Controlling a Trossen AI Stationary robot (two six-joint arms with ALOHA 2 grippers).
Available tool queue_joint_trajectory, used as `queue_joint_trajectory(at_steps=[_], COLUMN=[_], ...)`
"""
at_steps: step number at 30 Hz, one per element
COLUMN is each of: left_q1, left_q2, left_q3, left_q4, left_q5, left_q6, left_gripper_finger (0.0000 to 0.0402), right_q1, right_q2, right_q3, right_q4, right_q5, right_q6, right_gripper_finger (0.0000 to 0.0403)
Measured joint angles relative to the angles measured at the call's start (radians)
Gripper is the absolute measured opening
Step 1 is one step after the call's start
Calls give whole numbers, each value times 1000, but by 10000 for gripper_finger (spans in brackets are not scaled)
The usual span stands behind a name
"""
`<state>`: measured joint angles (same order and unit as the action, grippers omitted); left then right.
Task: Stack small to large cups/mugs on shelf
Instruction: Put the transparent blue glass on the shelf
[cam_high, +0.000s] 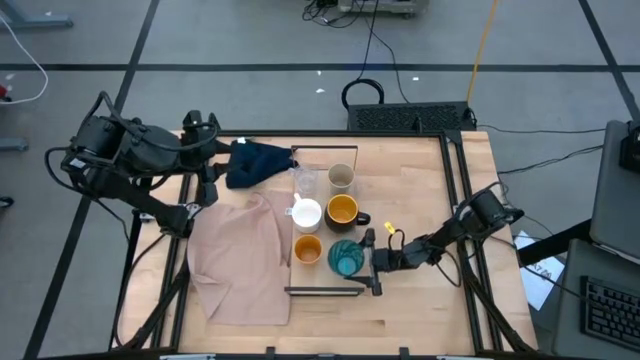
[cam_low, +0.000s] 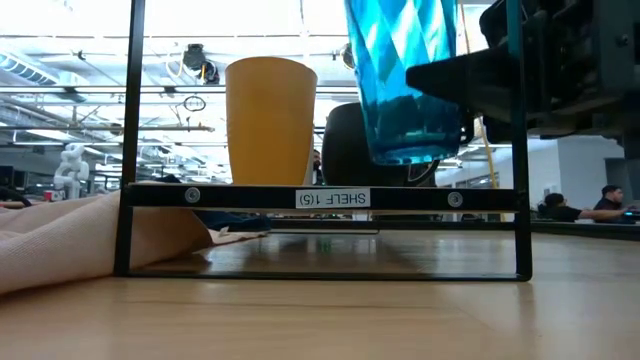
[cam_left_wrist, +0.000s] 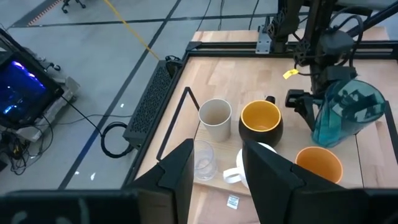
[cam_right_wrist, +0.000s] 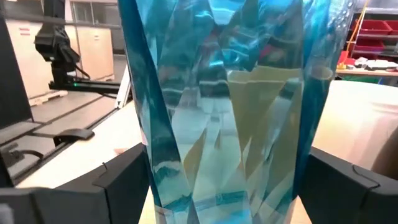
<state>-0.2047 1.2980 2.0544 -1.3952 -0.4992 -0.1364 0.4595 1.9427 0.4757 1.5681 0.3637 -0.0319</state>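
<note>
We are looking at a shelf (cam_high: 322, 291) that is already carrying five vessels: the clear glass (cam_high: 306, 184) and the beige-grey cup (cam_high: 341, 178) at its far end, the white mug (cam_high: 305, 213) and the dark-handled orange mug (cam_high: 344, 212) in the middle, and the small orange cup (cam_high: 308, 249) near the close end. We are judging the teal tumbler (cam_high: 346, 259) to be the last piece in hand: the right gripper (cam_high: 372, 262) is holding it with its fingers clamped on its sides, and in the low view the tumbler's base is hanging just above the shelf plank beside the orange cup, roughly upright. So setting it down, letting go and pulling back are remaining, as far as we are able to tell. The left gripper (cam_left_wrist: 214, 171) is waiting over the far left of the counter (cam_high: 420, 190), near a dark blue cloth (cam_high: 252, 162), its fingers standing apart and empty. We are finding some things hard to read: the right wrist view is filled almost wholly by the tumbler, the low view is cutting off the tumbler's top and hiding the farther cups behind the orange one, and we are not able to confirm the size order from above.
</note>
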Motion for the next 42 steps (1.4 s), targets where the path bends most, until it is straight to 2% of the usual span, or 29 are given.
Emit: queue_joint_trajectory(at_steps=[6,32,42], left_q1=[0,0,0], left_q2=[0,0,0], left_q3=[0,0,0], left_q4=[0,0,0], left_q5=[0,1,6], left_q6=[-5,-35,-46], left_gripper_finger=[138,138,138], right_q1=[-7,-8,-8], right_q2=[35,35,35], right_q3=[12,12,11], right_q4=[0,-32,-43], right_q5=[-1,-1,-2], right_q6=[-8,8,24], right_gripper_finger=[320,321,335])
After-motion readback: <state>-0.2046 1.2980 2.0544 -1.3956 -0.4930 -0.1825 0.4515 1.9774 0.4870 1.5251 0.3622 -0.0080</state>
